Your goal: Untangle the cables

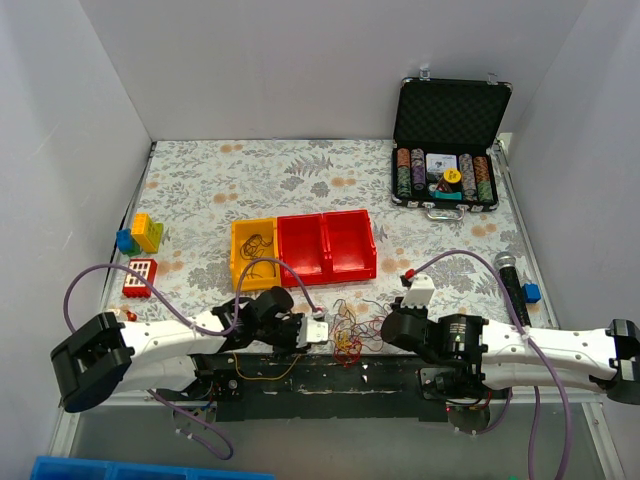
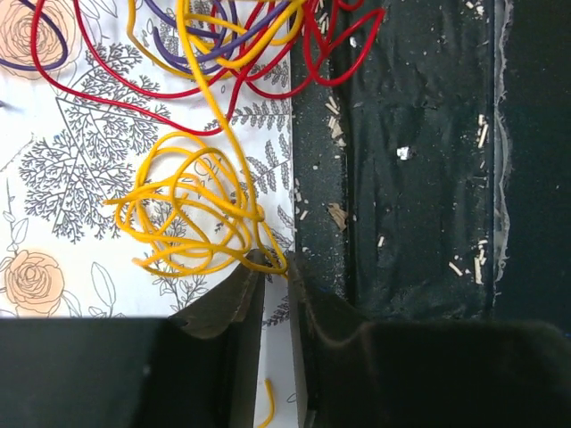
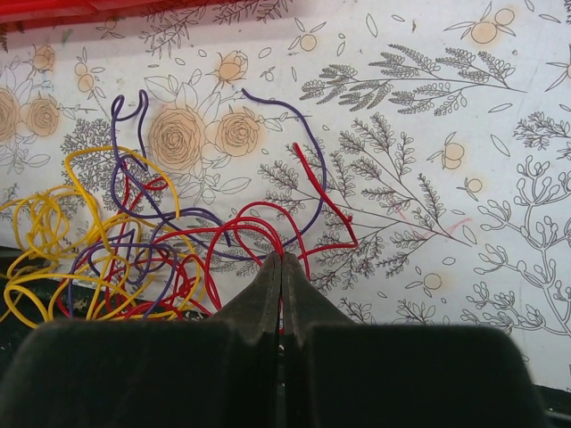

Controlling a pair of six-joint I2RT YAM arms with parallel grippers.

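Cables (image 1: 347, 335) in one tangle at the near edge of the table (image 1: 300, 165), between both claws, just near of the red bins (image 1: 327, 245). Left gripper (image 2: 275, 267) is pinching a yellow cable (image 2: 192, 209) at its tips. Right gripper (image 3: 281, 259) fingers are pressed together. A red cable (image 3: 245, 232) runs right up to them, and I can't tell if it's caught.

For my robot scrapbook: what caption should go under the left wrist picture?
Left gripper pinching a yellow cable whose coil lies on the flowery cloth, red cables tangled beyond.
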